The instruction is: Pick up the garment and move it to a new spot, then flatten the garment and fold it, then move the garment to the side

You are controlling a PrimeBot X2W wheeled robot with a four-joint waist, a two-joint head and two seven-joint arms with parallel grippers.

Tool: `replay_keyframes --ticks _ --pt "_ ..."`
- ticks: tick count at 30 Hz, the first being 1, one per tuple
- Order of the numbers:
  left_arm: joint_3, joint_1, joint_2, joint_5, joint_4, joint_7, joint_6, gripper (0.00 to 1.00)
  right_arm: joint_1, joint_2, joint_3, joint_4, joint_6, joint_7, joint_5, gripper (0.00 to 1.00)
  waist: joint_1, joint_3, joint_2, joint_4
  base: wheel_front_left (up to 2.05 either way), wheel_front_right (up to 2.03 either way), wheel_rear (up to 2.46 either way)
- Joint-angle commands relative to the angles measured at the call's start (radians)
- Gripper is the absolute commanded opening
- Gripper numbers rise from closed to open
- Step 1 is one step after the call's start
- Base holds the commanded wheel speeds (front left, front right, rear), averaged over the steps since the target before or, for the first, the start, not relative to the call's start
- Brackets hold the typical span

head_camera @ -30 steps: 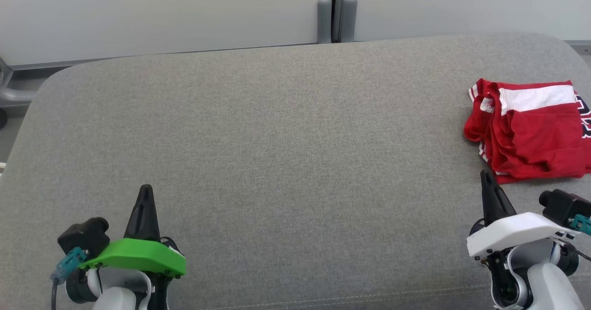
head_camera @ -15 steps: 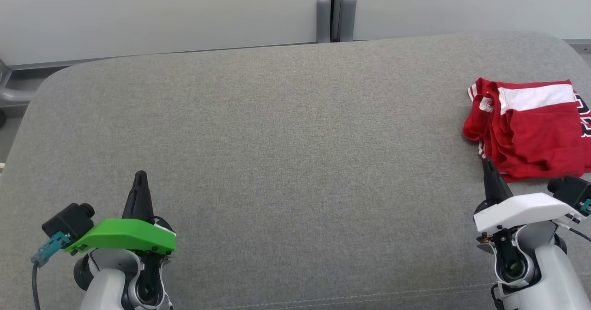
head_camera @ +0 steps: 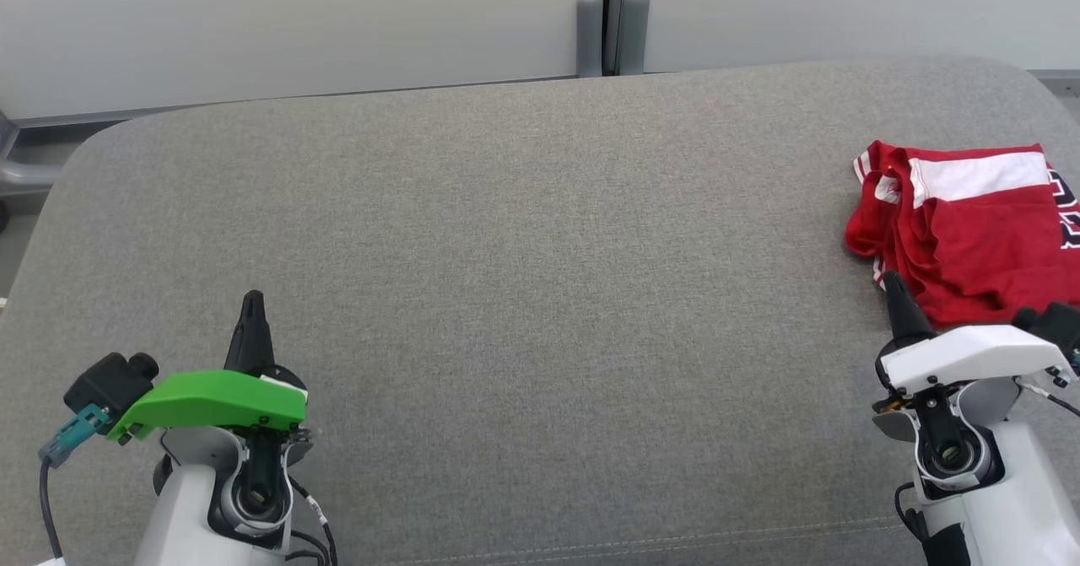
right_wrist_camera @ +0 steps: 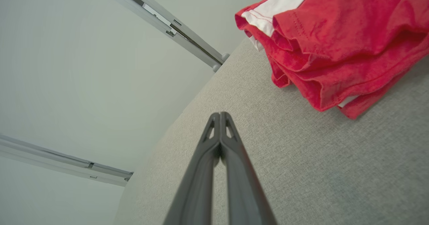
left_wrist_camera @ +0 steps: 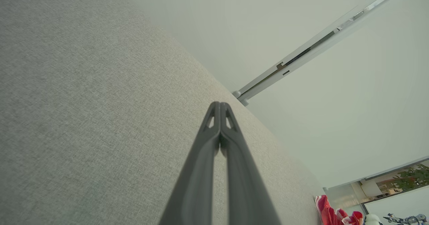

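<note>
The right gripper [head_camera: 894, 283], its two long dark fingers pressed together on nothing, hovers just beside the near-left corner of the folded red garment with a white band [head_camera: 970, 237]. The garment lies at the right edge of the grey upholstered bench [head_camera: 506, 212], directly on the fabric and in no container. The left gripper [head_camera: 251, 300], likewise closed and empty, is near the front-left corner. The garment looks folded and set aside, so the arm should draw clear without snagging the layered hems.

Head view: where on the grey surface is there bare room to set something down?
Bare: the grey surface from the left gripper across to the right gripper, and back to its far edge. Crowded: the right edge, where the red garment lies just beyond the right gripper.
</note>
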Motion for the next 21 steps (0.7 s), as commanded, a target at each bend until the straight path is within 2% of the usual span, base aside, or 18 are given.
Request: replay_keyframes --ticks 1,21 --pt "0.006 -0.036 0.003 -0.022 -0.003 0.003 -0.008 0.00 -0.033 -0.008 -0.005 0.001 0.000 0.005 0.023 0.00 0.0000 0.000 0.0000 0.000 0.00 0.00 0.00" --pt "0.045 -0.124 -0.020 -0.221 0.083 0.038 -0.044 0.00 -0.130 -0.021 -0.026 0.109 0.000 0.057 0.247 0.00 0.0000 0.002 0.0000 -0.003 0.00 0.00 0.00"
